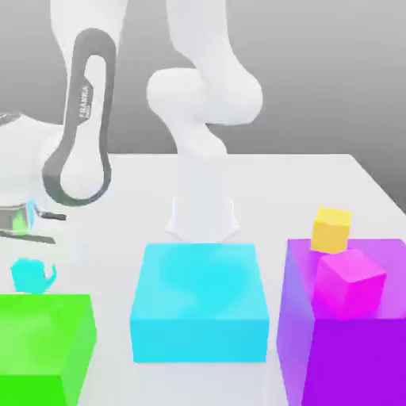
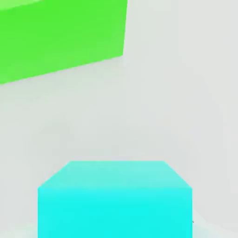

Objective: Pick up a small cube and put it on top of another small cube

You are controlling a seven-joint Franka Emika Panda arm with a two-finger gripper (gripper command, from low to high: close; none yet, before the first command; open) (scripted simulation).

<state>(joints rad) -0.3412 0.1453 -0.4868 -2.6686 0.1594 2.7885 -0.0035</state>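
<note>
Gripper (image 1: 33, 270) shut — around small cube (image 2: 115, 200)

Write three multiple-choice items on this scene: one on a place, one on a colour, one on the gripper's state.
1. Where does the small cyan cube sit?
A. behind the green block
B. on the purple block
C. on the large cyan block

2. What colour is the small cube behind the magenta cube?
A. red
B. yellow
C. green

3. How does the gripper stand?
A. wide open
B. shut
C. holding the magenta cube

Answers: 1 A, the exterior view shows it on the table just beyond the green block. 2 B, it is plainly yellow. 3 B, the jaws have closed.
</note>
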